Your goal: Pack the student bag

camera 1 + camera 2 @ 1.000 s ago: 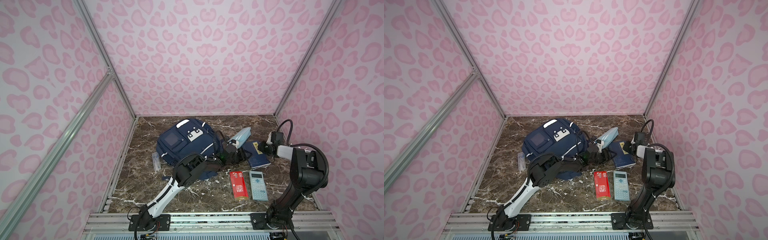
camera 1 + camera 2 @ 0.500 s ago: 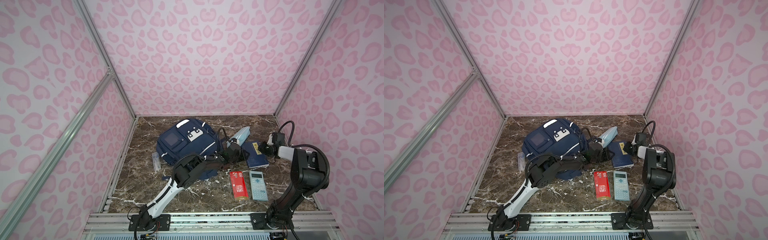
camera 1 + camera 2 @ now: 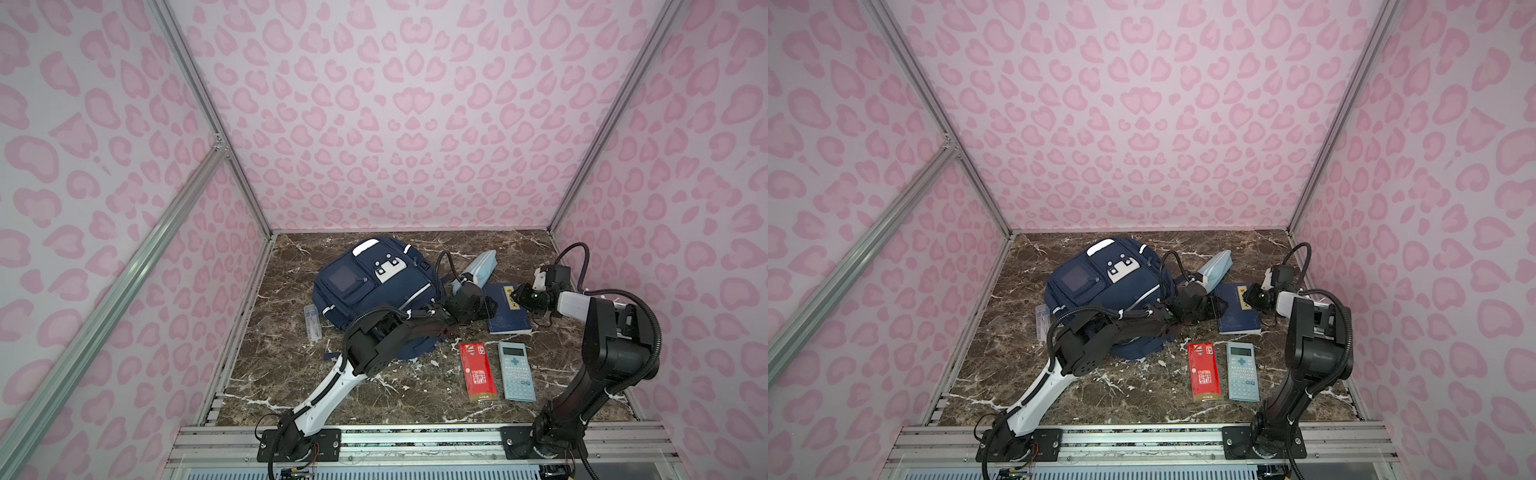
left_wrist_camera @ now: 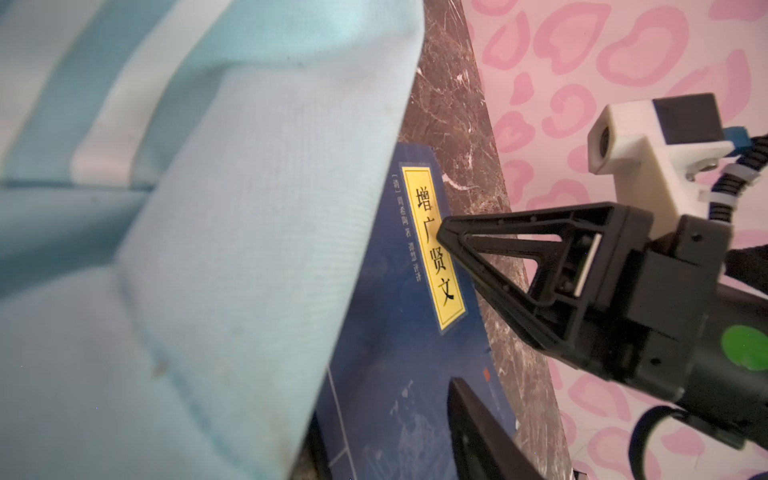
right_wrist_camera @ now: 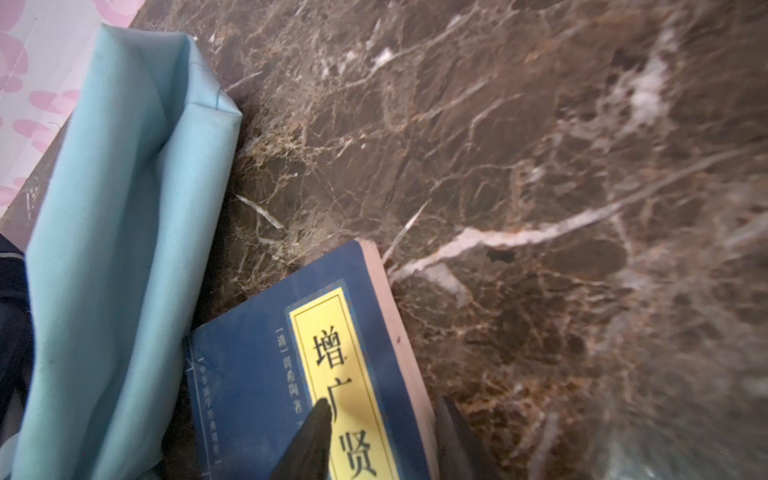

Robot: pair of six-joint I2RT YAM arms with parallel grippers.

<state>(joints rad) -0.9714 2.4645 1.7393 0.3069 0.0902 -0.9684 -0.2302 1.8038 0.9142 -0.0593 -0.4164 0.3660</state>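
left hand (image 3: 483, 304): half-open, beside light-blue pouch (image 3: 483, 266)
right hand (image 5: 382, 424): slightly open, astride navy book (image 5: 249, 374) edge
student bag (image 3: 374, 291): left of pouch

— Position of the bag (image 3: 374, 291)?
— On the table (image 3: 266, 374), left of centre, toward the back wall. A case (image 3: 312, 328) lies just beside its left edge.
— To the bag's right?
— The book (image 3: 509, 318), flat on the table. The pouch (image 3: 482, 266) sits behind it, slanting from the bag's right side toward the back; its near end is by the book's far left corner.
— In front of the book?
— Packet (image 3: 478, 370) and calculator (image 3: 516, 370), flat, side by side, packet on the left, just beside each other, nearer the front rail.
— Anything over the book?
— The right gripper (image 5: 380, 405), at the far right corner: one finger over the cover, the other past the edge, over the table.
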